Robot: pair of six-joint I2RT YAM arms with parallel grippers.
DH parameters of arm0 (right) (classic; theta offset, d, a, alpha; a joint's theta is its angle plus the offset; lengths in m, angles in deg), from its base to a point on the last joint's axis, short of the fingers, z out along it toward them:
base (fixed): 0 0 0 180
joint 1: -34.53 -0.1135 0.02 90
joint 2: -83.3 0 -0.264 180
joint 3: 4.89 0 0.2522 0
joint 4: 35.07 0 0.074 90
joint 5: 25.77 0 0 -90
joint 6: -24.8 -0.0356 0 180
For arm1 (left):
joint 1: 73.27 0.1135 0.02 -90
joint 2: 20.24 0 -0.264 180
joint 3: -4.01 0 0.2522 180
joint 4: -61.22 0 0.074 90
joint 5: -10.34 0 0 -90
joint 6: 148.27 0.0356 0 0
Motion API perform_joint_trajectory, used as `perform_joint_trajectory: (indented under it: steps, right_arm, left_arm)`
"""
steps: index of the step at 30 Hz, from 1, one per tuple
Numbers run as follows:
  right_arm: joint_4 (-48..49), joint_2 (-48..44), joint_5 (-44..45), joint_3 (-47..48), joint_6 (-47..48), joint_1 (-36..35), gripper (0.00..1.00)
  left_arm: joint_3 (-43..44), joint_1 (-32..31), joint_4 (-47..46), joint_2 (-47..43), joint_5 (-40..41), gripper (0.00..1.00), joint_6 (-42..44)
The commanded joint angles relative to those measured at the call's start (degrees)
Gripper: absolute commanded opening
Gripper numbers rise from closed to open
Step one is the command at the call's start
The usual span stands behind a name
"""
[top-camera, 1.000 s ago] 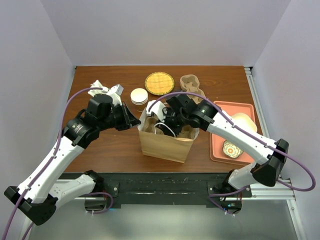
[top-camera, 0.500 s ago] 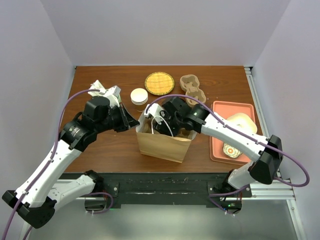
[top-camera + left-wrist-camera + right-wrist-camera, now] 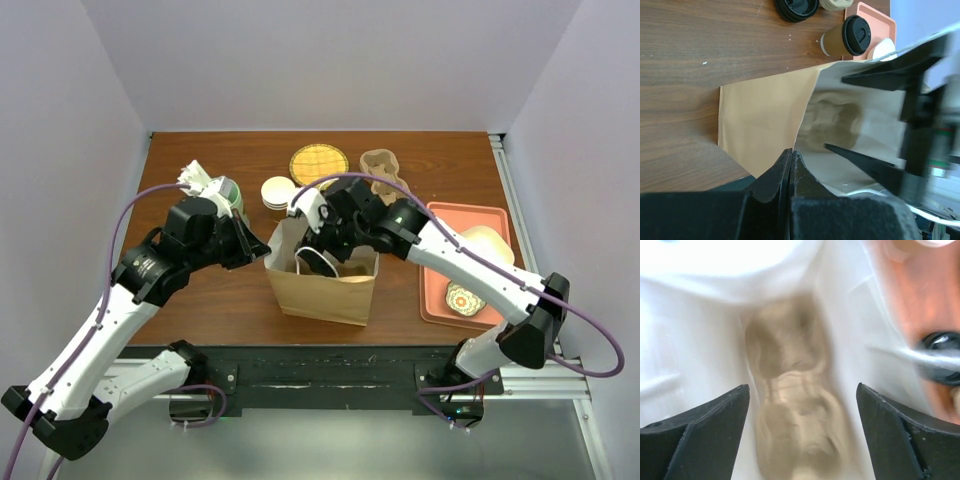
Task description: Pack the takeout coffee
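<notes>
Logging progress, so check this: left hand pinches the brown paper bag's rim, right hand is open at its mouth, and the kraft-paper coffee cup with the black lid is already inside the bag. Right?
Not quite. The left wrist view shows the kraft-paper coffee cup with the black lid outside the brown paper bag, on the wooden table near the orange tray. The rest holds.

There are two pulp cup carriers (image 3: 383, 168), one brown paper bag (image 3: 320, 290), one takeout coffee (image 3: 847, 37), one stack of black lids (image 3: 796, 6), one orange tray (image 3: 436, 300), one yellow woven plate (image 3: 318, 165), one pale green cup (image 3: 229, 192), one stack of white discs (image 3: 278, 191), one small patterned dish (image 3: 466, 298) and one white bowl (image 3: 492, 240).
</notes>
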Motion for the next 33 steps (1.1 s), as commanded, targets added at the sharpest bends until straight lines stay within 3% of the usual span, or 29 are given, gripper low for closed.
perform_joint_trajectory:
  steps: [1, 8, 9, 10, 13, 17, 21, 24, 28, 31, 33]
  right_arm:
    - [-3.3, -2.9, 0.6, 9.2, -3.8, -0.1, 0.94]
    - [-4.6, -4.5, -1.3, 13.7, -14.0, -0.1, 0.94]
    - [-4.5, -4.7, 1.3, 14.4, -15.8, -0.1, 0.94]
    - [-5.3, -4.8, 2.9, 16.5, -17.7, -0.1, 0.94]
    - [-7.5, -4.9, 9.7, 22.4, -26.7, -0.1, 0.93]
    - [-15.8, -4.1, 17.2, 29.5, -36.6, -0.1, 0.92]
    - [-24.9, -4.1, 26.2, 31.3, -43.4, -0.1, 0.86]
    - [-28.7, -5.5, 29.0, 26.4, -46.2, -0.1, 0.84]
    - [-27.7, -7.2, 29.2, 21.8, -47.5, 0.0, 0.77]
    - [-26.9, -7.1, 28.1, 22.4, -47.8, 0.0, 0.73]
    - [-26.4, -7.0, 27.7, 23.0, -47.8, -0.1, 0.73]
  left_arm:
    - [3.5, 0.0, 2.2, -0.3, 3.6, 0.00, -0.2]
    - [5.7, -0.1, 1.6, -0.1, 3.5, 0.09, -0.4]
    - [6.1, -0.1, 1.3, -0.1, 3.1, 0.16, -0.2]
    - [6.4, 0.0, 1.2, 0.1, 2.2, 0.33, 0.9]
    - [8.8, -0.1, 1.9, 2.1, 2.4, 0.53, 4.6]
    - [10.5, 0.0, 3.7, 5.8, 3.6, 0.58, 9.1]
    - [10.5, -0.1, 4.0, 8.1, 3.5, 0.55, 10.9]
    - [10.9, 0.0, 4.1, 9.9, 3.9, 0.50, 11.8]
    - [14.8, -0.1, 4.8, 11.1, 5.2, 0.05, 12.7]
    - [18.2, 0.0, 10.4, 11.6, 11.9, 0.00, 12.7]
    - [18.1, 0.0, 13.2, 11.7, 12.2, 0.00, 12.8]
